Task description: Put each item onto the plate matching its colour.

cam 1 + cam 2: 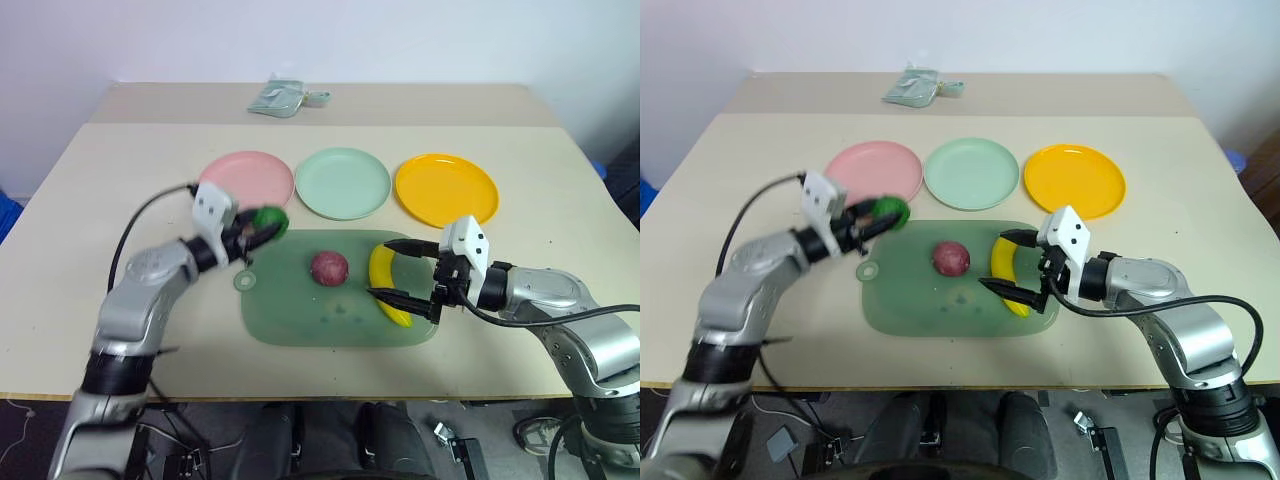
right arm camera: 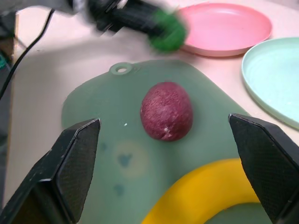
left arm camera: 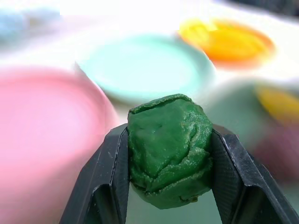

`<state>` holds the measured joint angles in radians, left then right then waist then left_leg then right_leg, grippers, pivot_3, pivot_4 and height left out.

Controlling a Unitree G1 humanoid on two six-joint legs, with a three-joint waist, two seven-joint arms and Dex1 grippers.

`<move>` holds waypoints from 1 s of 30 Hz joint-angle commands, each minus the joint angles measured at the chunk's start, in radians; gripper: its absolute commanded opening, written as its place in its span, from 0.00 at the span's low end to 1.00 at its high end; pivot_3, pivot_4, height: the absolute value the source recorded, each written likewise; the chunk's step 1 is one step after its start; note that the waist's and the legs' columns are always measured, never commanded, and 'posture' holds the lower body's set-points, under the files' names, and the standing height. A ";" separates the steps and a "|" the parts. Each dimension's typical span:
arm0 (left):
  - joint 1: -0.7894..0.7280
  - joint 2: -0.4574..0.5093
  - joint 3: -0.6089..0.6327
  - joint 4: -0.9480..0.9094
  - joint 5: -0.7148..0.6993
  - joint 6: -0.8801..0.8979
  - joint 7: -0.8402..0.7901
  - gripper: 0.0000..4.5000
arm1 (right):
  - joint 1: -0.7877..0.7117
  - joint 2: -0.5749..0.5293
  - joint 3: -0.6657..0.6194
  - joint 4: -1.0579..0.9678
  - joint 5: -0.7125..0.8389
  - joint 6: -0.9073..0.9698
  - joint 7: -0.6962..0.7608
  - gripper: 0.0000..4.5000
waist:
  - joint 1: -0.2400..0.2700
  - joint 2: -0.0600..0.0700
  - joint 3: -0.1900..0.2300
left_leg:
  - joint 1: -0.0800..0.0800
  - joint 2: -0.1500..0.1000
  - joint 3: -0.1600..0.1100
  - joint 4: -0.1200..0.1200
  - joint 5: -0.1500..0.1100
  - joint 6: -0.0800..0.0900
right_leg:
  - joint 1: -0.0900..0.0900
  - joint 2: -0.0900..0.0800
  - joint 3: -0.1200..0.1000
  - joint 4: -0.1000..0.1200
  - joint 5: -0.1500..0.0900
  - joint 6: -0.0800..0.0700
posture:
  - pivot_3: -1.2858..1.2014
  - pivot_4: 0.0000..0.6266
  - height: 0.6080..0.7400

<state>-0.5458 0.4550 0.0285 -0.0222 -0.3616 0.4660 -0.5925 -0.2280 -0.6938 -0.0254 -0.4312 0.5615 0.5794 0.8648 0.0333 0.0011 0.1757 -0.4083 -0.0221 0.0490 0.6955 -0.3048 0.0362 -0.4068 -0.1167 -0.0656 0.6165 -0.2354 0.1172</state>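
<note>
Now the left tool has the green ball pinched between its two black fingers — squeezed at both flanks, lifted clear of the board, hanging at the board's far-left corner just short of the pink plate. That grip across the middle looks meant to keep the bumpy ball from rolling out on the way over. Its home, by colour, would be the mint plate, just beyond the board's far edge, between pink and orange — so I'd judge a short carry toward the middle is left.

Over at the board's right end, the right tool is spread wide, empty, fingers straddling the banana without touching it — lined up, it seems, for a side-on pinch. The purple fruit sits untouched mid-board, just beside the banana. All three plates are bare. A pale packet lies at the desk's far side, well beyond the board.
</note>
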 commanded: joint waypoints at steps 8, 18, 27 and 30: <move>-0.601 -0.261 -0.099 0.918 0.216 -0.252 0.015 0.38 | -0.047 0.065 -0.012 0.086 -0.114 -0.105 -0.108 1.00 | 0.003 -0.002 0.001 | -0.002 -0.005 0.003 0.003 -0.003 0.006 | 0.002 0.000 0.000 -0.001 0.002 0.004 | 0.52 0.24 1.00; -0.732 -0.328 -0.045 1.180 0.251 -0.354 -0.023 0.80 | 0.026 0.094 -0.048 -0.004 -0.102 -0.086 -0.192 1.00 | -0.019 -0.003 0.001 | -0.003 -0.001 0.004 0.003 -0.004 0.007 | 0.000 -0.001 0.000 -0.002 0.000 0.007 | 0.52 0.24 1.00; -0.466 -0.189 -0.024 0.664 0.147 -0.291 -0.302 0.99 | 0.051 0.054 -0.078 -0.031 -0.057 -0.052 -0.153 1.00 | -0.025 -0.002 0.001 | -0.002 -0.001 0.004 0.002 -0.004 0.006 | 0.000 -0.001 0.001 0.000 0.000 0.007 | 0.52 0.24 1.00; -0.251 -0.063 -0.122 0.313 0.115 -0.185 -0.481 0.99 | 0.090 -0.003 -0.092 -0.056 0.004 -0.029 -0.058 1.00 | -0.026 -0.001 0.001 | -0.002 -0.001 0.004 0.002 -0.004 0.006 | 0.000 -0.001 0.001 0.000 0.000 0.007 | 0.52 0.24 1.00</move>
<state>-0.8246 0.3570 -0.0532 0.4482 -0.2191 0.2400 -0.9892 -0.1478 -0.6755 -0.0877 -0.4362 0.5254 0.5448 0.7639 0.0071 -0.0004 0.1764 -0.4104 -0.0228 0.0529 0.6979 -0.3084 0.0422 -0.4070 -0.1181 -0.0648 0.6160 -0.2349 0.1238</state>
